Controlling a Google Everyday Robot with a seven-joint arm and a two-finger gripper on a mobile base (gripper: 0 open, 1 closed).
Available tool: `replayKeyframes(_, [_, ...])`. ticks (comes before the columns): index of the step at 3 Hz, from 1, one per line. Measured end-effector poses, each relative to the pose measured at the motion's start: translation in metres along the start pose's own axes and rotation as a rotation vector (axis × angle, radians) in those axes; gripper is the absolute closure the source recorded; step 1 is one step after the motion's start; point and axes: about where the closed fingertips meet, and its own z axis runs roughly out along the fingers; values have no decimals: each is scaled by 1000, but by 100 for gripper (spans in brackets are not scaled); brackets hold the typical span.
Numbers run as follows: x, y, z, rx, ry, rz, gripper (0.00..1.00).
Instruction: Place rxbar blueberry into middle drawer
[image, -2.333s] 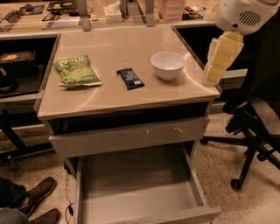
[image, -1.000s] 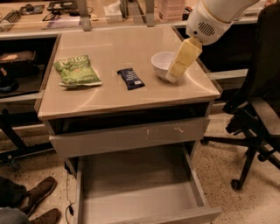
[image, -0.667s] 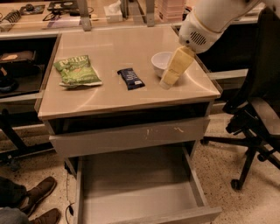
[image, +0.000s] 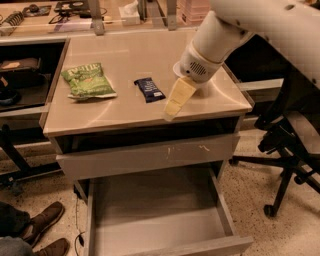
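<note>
Robot hand (image: 171, 112) hangs over the table (image: 130, 50), just right of the dark blue snack bar (image: 149, 89) lying there; open or closed, cannot tell. Descending off-centre could shove the flat bar aside rather than grip it.

The navy rxbar blueberry (image: 149, 89) is lying flat at the middle of the cabinet top (image: 125, 55). The grey-beige middle drawer (image: 155, 215) is standing pulled open below. The gripper (image: 170, 114) is hovering just right of the bar.
</note>
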Motion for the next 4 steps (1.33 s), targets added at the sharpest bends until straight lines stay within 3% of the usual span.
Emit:
replayKeyframes(1, [0, 0, 1, -2, 1, 0, 0])
replayKeyframes(2, [-16, -3, 13, -39, -43, -12, 0])
replayKeyframes(4, [-62, -36, 45, -113, -40, -29, 0])
